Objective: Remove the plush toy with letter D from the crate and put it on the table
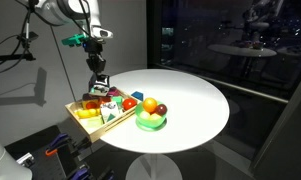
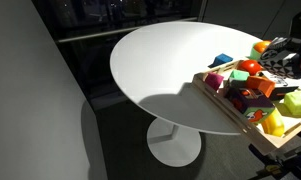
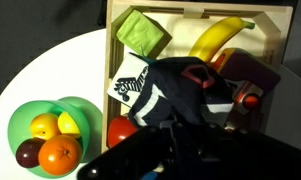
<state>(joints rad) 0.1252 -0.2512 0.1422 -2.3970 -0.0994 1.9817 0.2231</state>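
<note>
A wooden crate [image 1: 87, 121] full of toys stands at the edge of the round white table [image 1: 195, 100]; it also shows in an exterior view [image 2: 226, 108] and in the wrist view [image 3: 190, 9]. My gripper [image 1: 98, 79] hangs just above the crate. In the wrist view my gripper [image 3: 176, 138] appears shut on a dark plush toy [image 3: 162, 88] with white stripes and a black-and-white patch. The toy fills the middle of the view over the crate. No letter on it is readable.
The crate holds a banana [image 3: 216, 38], a green block [image 3: 142, 30] and red and purple toys. A green bowl [image 1: 150, 123] of fruit stands on the table beside the crate; it also shows in the wrist view [image 3: 18, 120].
</note>
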